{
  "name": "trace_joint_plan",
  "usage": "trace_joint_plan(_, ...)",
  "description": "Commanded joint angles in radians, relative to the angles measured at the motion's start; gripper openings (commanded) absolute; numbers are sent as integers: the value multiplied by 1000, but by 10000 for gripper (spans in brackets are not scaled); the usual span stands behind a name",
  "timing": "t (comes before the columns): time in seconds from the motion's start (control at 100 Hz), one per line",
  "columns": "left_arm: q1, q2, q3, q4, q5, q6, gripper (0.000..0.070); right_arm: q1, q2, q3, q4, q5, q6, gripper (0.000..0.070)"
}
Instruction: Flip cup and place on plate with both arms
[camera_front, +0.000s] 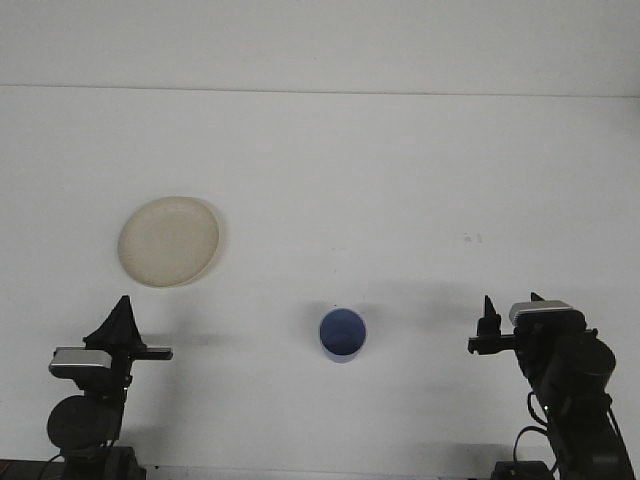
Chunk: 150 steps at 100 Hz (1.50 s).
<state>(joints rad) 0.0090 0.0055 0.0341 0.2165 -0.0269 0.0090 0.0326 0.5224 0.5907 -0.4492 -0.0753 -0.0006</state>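
A blue cup (343, 334) stands upright on the white table, mouth up, near the front centre. A cream plate (168, 240) lies to the left, further back, with nothing on it. My left gripper (121, 305) sits low at the front left, below the plate; its fingers meet in one point, shut and holding nothing. At the front right my right gripper (511, 305) points away from me, with two fingertips standing apart, open and holding nothing. It is well to the right of the cup and does not touch it.
The white table (380, 180) runs back to a pale wall. Both arm bases stand at the front edge, left (85, 425) and right (570, 400).
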Motion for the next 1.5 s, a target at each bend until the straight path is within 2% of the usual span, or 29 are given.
trace_joint_plan(0.0, 1, -1, -20, 10, 0, 1, 12, 6, -30, 13, 37, -8, 23, 509)
trace_joint_plan(0.57, 1, 0, 40, -11, -7, 1, 12, 6, -52, 13, 30, 1, 4, 508)
trace_joint_plan(0.77, 1, 71, 272, -273, -22, -5, 12, 6, -52, 13, 34, 0, 4, 508)
trace_joint_plan(0.93, 1, 253, 539, -558, -22, -24, 12, 6, -52, 13, 35, 1, 4, 508)
trace_joint_plan(1.11, -1, 457, 786, -787, -21, -24, 12, 6, -52, 13, 32, 1, 4, 508)
trace_joint_plan(1.33, -8, 668, 974, -1090, -21, -20, 12, 6, -52, 13, 29, 1, 4, 508)
trace_joint_plan(1.49, -9, 758, 1005, -1168, -21, -23, 12, 6, -52, 13, 29, 0, 4, 508)
